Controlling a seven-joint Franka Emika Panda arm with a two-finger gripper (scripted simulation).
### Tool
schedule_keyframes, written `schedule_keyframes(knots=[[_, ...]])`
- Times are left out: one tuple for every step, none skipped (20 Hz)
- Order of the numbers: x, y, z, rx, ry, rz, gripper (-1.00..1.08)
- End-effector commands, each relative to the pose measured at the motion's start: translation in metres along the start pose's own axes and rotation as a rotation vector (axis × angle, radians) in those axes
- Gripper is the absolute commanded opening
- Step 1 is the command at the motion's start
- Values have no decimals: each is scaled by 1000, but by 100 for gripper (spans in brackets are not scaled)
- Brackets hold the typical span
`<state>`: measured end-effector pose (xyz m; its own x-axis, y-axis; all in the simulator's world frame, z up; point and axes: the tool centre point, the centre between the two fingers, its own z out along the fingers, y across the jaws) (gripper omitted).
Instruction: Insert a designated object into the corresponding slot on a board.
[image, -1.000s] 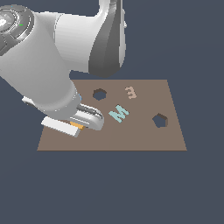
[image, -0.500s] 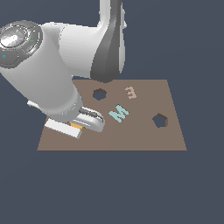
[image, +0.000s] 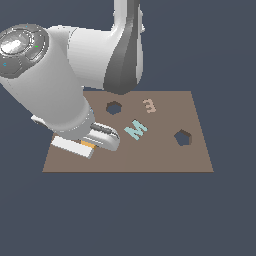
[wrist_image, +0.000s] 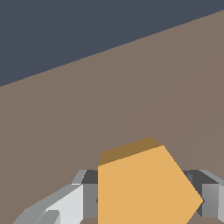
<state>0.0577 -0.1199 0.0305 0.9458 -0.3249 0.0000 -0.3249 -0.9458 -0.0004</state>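
Wrist view: my end effector (wrist_image: 144, 199) grasps the orange pentagon block (wrist_image: 144, 188); its position is unchanged over the last second, so transport to the pentagon slot (image: 183, 138) hasn't started.

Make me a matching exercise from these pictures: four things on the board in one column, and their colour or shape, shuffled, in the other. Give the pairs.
Things:
1. pentagon block
2. letter M
3. slot at the exterior view's right
4. cutout nearest the arm

Descriptions:
A. teal
B. dark, six-sided
C. orange
D. dark, five-sided

Pairs: 1-C, 2-A, 3-D, 4-B
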Motion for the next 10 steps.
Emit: schedule_keyframes(knots=[[1, -2, 0, 0, 0, -9, -100], [1, -4, 0, 0, 0, -17, -100], [2, -7, 0, 0, 0, -28, -100], [3, -10, 0, 0, 0, -42, -100], [4, -13, -1, 0, 0, -57, -100], [5, -18, -1, 0, 0, -76, -100], [6, -23, -1, 0, 0, -96, -100], [7, -28, -1, 0, 0, -119, -100], [9, -34, -1, 0, 0, -145, -100], [10, -41, -2, 0, 0, -173, -100]])
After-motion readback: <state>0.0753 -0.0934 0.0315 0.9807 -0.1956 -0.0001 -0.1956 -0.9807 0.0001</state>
